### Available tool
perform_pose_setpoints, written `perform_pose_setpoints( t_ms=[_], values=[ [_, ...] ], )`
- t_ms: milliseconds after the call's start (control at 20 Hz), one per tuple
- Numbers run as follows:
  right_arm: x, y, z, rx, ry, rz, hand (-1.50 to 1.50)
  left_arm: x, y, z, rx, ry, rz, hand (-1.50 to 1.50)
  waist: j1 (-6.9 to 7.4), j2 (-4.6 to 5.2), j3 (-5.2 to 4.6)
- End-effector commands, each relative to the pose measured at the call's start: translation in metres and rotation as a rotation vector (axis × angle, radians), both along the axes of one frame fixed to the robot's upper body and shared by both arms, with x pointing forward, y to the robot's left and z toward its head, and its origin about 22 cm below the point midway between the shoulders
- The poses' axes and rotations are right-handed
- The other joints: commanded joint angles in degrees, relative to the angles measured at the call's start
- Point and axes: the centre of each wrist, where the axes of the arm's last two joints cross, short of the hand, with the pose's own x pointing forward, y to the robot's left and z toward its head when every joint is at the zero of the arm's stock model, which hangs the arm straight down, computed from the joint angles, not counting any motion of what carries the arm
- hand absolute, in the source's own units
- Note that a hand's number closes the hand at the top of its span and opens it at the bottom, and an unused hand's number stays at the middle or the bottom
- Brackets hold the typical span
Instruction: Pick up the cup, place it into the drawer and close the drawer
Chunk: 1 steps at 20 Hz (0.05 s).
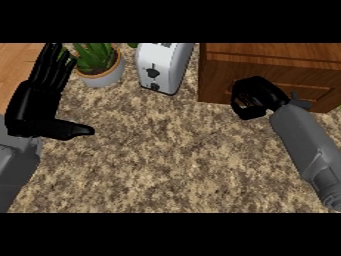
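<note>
Cup: not visible anywhere in the head view; whether it already lies inside the drawer cannot be told.

Head view, item by item:
- Drawer: wooden unit at upper right, front appears near flush, handle partly hidden.
- Right hand: fingers clenched, against the drawer front; nothing seen held.
- Left hand: at left edge, released, upright, resting.
- Toaster: white, just left of the drawer unit.
- Potted plant: beside the toaster.
- Table: speckled stone top.

Risk, judged: a push off-centre could leave the drawer ajar; the forearm swinging left could knock the toaster
</note>
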Motion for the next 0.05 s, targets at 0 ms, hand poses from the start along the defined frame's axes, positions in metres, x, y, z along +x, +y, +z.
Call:
perform_pose_setpoints(
  t_ms=[0],
  values=[
    [0.0175,-0.033,0.0426,-0.016,-0.079,-0.216,1.5,-0.004,-0.0132,-0.0117,-0.011,0.015,-0.017,-1.5,1.11,2.19,0.54]
  ],
)
